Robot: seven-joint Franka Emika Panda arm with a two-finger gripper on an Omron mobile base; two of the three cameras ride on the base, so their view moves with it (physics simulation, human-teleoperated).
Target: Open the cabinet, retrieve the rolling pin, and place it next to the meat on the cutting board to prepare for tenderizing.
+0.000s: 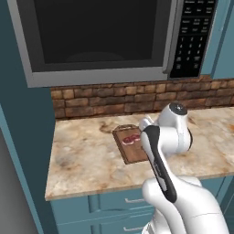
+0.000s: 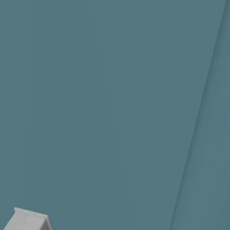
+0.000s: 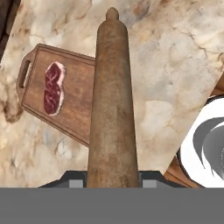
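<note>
- The gripper (image 3: 113, 181) is clamped on the rolling pin (image 3: 113, 100); in the hand view the pin runs lengthwise away from the fingers, its near end between them and its small knob end pointing out over the counter (image 3: 175, 57).
- Landmark: the cutting board (image 3: 74, 98). The pin hangs above the board's edge farthest from the handle, overlapping that edge in the hand view, while the meat (image 3: 54, 87) lies on the board nearer its handle cut-out.
- The step in hand, as I judge it, is the set-down beside the meat. To do it well, the pin should come down flat, roughly parallel to the meat and just beside it, not on it.
- Lowering it level matters: a round pin released at a tilt or partly off the board's edge could roll onto the counter.
- Release should wait until the pin rests on the wood.
- From the left base view the board (image 1: 132, 144) sits on the counter below the brick backsplash (image 1: 137, 98), with the meat (image 1: 131, 139) on it and the arm partly covering its right side.
- Containers: the board holds only the meat. A white rounded shape shows at the right of the hand view, well apart from the board; I cannot tell what it is, or whether it is a container at all.
</note>
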